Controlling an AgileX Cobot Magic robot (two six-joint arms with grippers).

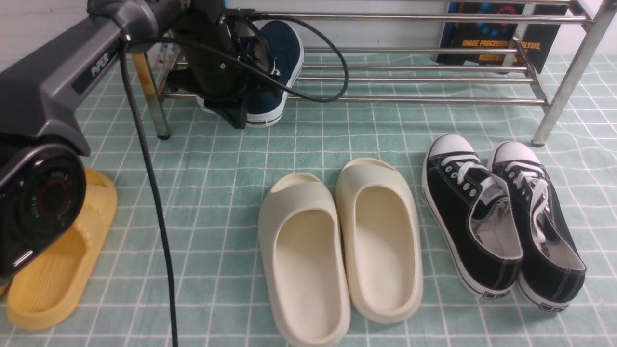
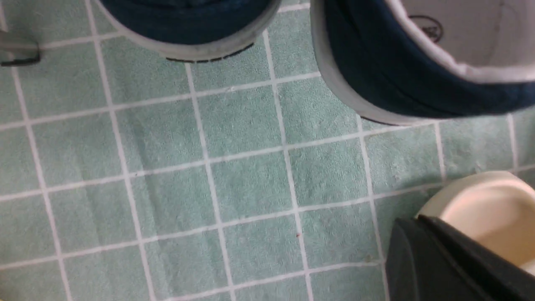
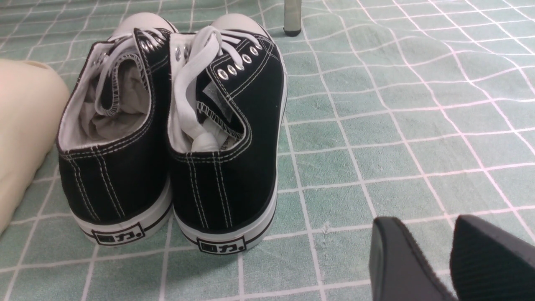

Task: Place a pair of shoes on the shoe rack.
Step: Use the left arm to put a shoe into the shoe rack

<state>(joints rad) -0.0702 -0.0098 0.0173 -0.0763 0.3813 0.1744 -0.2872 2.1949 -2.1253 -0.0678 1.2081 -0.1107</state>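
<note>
The pair of navy blue canvas slip-on sneakers (image 2: 376, 75) is set at the far left on the lowest bars of the shiny steel-tube shoe rack (image 1: 409, 100). The toes are pointed in and the heels overhang the green checked cloth (image 1: 212, 193), presumably so that the soles are carried by the bars. One heel is marked "WARRIOR". The left tool (image 1: 237, 115) is held just near that heel, shut, with nothing gripped. The right tool (image 3: 443, 251) is parted and empty, near the black lace-up sneakers (image 3: 167, 138), whose heel tabs bear Chinese characters. "PIPER" is read on the grey left arm (image 1: 72, 77), and "IMAGE PROCESSING, ANALYSIS," on a dark book (image 1: 496, 43) behind the rack.
</note>
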